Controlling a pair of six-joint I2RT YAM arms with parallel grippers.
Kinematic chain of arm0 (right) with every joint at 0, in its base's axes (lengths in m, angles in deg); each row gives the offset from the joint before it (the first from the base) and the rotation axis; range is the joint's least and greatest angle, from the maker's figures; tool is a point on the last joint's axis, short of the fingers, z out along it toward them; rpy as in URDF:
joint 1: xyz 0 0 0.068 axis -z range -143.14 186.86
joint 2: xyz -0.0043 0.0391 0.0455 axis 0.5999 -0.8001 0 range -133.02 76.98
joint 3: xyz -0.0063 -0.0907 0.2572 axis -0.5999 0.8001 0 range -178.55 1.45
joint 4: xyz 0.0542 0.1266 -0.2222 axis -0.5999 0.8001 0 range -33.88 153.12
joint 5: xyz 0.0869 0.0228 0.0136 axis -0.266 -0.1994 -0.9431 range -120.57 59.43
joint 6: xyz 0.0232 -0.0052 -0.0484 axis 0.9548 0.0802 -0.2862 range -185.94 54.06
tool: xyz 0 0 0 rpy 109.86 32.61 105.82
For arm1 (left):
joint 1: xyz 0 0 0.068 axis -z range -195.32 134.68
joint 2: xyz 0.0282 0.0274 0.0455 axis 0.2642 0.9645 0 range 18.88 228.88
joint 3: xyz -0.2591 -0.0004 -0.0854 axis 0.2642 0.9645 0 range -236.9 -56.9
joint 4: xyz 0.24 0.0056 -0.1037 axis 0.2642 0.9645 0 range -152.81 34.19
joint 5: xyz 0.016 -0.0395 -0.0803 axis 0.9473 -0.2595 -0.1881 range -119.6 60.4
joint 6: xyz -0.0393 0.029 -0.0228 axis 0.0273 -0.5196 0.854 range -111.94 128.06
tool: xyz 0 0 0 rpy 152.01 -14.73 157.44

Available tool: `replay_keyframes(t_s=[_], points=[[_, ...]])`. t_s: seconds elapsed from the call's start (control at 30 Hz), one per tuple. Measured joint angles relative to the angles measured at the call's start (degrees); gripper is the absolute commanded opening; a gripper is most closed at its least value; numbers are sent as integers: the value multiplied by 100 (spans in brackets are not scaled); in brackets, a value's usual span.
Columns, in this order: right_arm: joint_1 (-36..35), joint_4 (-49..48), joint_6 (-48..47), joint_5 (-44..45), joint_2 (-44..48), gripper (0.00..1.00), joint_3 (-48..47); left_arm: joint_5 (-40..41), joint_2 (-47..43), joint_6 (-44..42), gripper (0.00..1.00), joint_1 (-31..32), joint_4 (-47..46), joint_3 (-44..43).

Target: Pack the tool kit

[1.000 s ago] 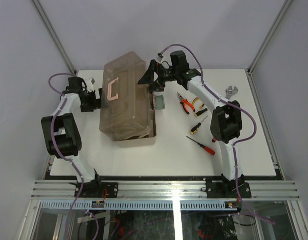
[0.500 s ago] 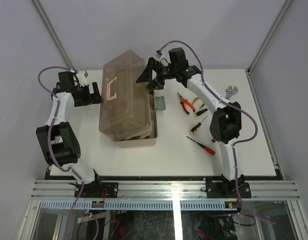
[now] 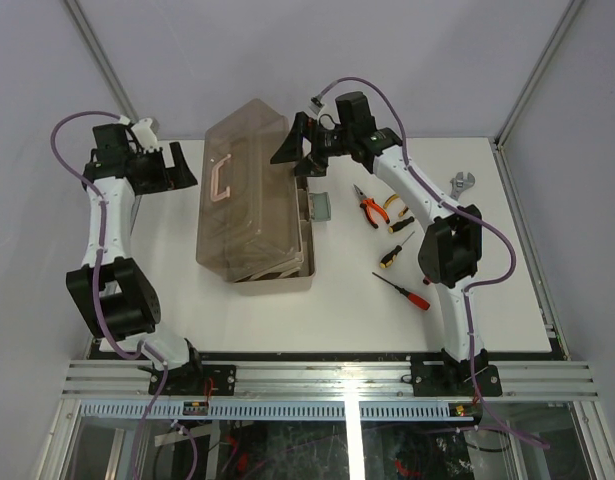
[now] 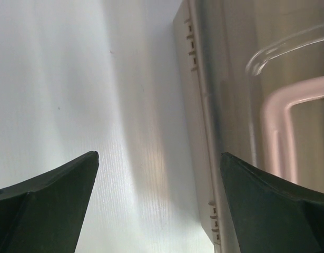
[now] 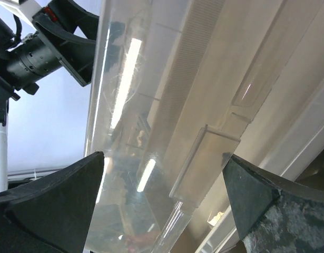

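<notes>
Shows the toolbox (image 3: 249, 195) left of centre on the table (image 3: 287, 320). Holds left gripper (image 3: 187, 165) splayed, apart from its left wall, bare strip between. Holds right gripper (image 3: 292, 150) splayed at the lid's far right edge. Leaves pliers (image 3: 370, 210) and wrench (image 3: 462, 182) well right.

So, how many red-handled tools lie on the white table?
At least 3: red-handled pliers just right of the translucent tan plastic toolbox, a red-handled screwdriver nearer the front edge of the white table, and another red handle partly hidden under the right arm. More may be hidden inside.

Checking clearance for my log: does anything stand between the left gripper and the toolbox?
Nothing visible does: the open left gripper faces the toolbox across bare table.
</notes>
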Motion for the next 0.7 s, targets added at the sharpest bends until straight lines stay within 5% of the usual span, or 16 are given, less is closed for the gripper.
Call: replay_keyframes(t_s=[0.7], points=[[-232,-297,337,-28,-46,99,-466,-911,-144,708,97,-101,435,-1663]])
